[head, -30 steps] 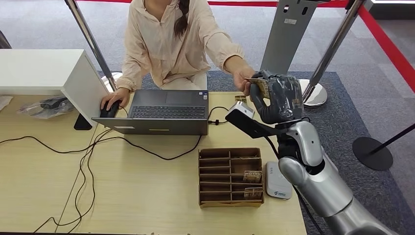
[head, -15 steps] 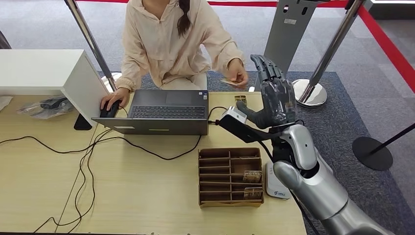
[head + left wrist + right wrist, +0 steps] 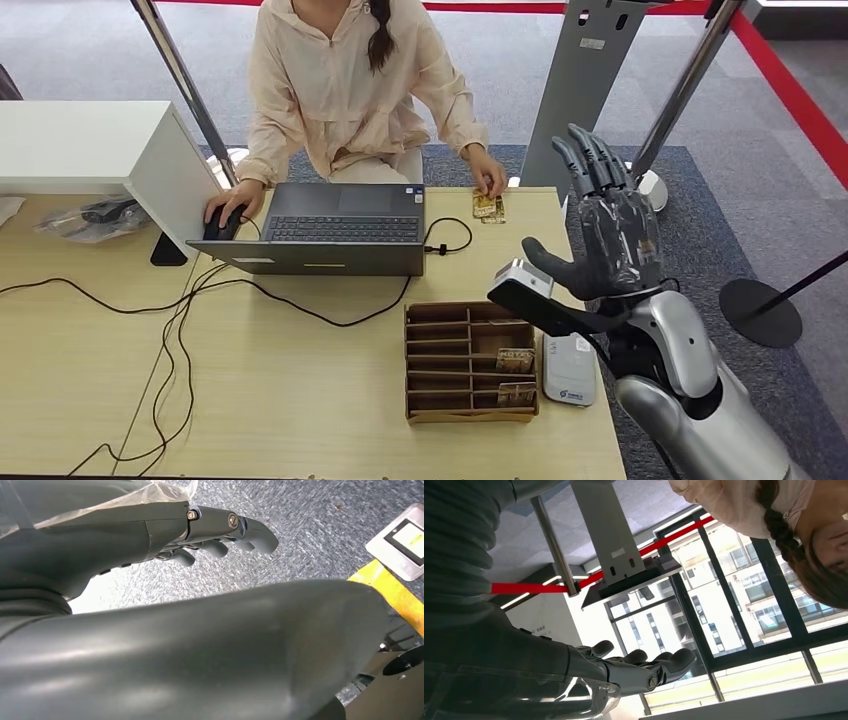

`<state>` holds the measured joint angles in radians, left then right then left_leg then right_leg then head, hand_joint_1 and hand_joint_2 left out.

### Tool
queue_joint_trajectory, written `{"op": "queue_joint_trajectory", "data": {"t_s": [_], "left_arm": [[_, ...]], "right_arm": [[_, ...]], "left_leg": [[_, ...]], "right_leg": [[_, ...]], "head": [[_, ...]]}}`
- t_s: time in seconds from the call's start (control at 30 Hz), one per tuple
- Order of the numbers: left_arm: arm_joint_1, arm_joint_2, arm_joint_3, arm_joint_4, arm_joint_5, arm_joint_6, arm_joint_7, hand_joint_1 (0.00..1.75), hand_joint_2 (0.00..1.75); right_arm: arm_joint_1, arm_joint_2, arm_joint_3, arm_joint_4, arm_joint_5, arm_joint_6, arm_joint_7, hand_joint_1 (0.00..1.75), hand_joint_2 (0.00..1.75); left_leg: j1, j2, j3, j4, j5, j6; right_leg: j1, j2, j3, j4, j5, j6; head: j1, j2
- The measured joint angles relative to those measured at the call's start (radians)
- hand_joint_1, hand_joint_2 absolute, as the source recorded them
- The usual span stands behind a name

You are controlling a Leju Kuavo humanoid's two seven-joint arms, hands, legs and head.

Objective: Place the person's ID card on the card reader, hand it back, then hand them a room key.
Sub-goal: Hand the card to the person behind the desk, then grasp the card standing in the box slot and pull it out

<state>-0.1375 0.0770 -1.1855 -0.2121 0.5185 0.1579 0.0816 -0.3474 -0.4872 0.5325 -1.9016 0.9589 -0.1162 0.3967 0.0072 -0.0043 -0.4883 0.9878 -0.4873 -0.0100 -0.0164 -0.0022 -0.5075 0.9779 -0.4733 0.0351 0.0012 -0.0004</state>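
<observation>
Right hand (image 3: 606,240) is raised above the table's (image 3: 300,400) right edge, fingers spread, holding nothing; left hand (image 3: 220,530) hangs over carpet, fingers loosely apart, also empty; person's hand (image 3: 487,176) presses the card (image 3: 489,207) onto the table beside the laptop (image 3: 335,230); card reader (image 3: 569,369) lies beside the cardboard organiser (image 3: 470,362).

The right hand (image 3: 610,240) is pulling back nearer and rightward, now empty with fingers spread. The person's hand (image 3: 487,180) is laying the card (image 3: 488,207) on the table's (image 3: 300,400) far edge.
</observation>
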Motion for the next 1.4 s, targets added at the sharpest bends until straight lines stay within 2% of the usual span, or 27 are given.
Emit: {"op": "queue_joint_trajectory", "data": {"t_s": [0.23, 0.47, 0.87, 1.4], "left_arm": [[0.001, 0.007, 0.005, 0.000, 0.016, 0.003, 0.011, 0.00, 0.00], [0.000, 0.008, 0.005, 0.000, 0.011, 0.004, 0.009, 0.00, 0.00], [-0.003, 0.010, 0.005, 0.000, 0.000, 0.004, 0.006, 0.00, 0.00], [-0.005, 0.013, 0.005, 0.000, -0.014, 0.002, 0.005, 0.00, 0.00]], "right_arm": [[0.129, -0.064, -0.065, -0.081, 0.003, 0.009, -0.002, 0.00, 1.75], [0.168, -0.072, -0.090, -0.097, 0.013, 0.016, -0.033, 0.00, 1.75], [0.169, -0.043, -0.062, -0.069, 0.025, 0.030, -0.065, 0.00, 1.75], [0.168, 0.033, 0.025, 0.076, 0.046, -0.004, -0.097, 0.00, 1.75]], "left_leg": [[0.000, 0.000, -0.001, 0.000, 0.000, 0.000], [0.000, 0.000, -0.001, 0.000, 0.000, 0.000], [0.000, 0.000, -0.001, 0.000, 0.000, 0.000], [0.000, 0.000, -0.002, 0.000, 0.000, 0.000]], "right_leg": [[0.000, 0.000, 0.000, 0.000, 0.000, 0.000], [0.000, 0.000, 0.000, 0.000, 0.000, 0.000], [0.000, 0.000, 0.000, 0.000, 0.000, 0.000], [0.000, 0.000, 0.000, 0.000, 0.000, 0.000]], "head": [[0.000, 0.000], [0.000, 0.000], [0.000, 0.000], [0.000, 0.000]]}}
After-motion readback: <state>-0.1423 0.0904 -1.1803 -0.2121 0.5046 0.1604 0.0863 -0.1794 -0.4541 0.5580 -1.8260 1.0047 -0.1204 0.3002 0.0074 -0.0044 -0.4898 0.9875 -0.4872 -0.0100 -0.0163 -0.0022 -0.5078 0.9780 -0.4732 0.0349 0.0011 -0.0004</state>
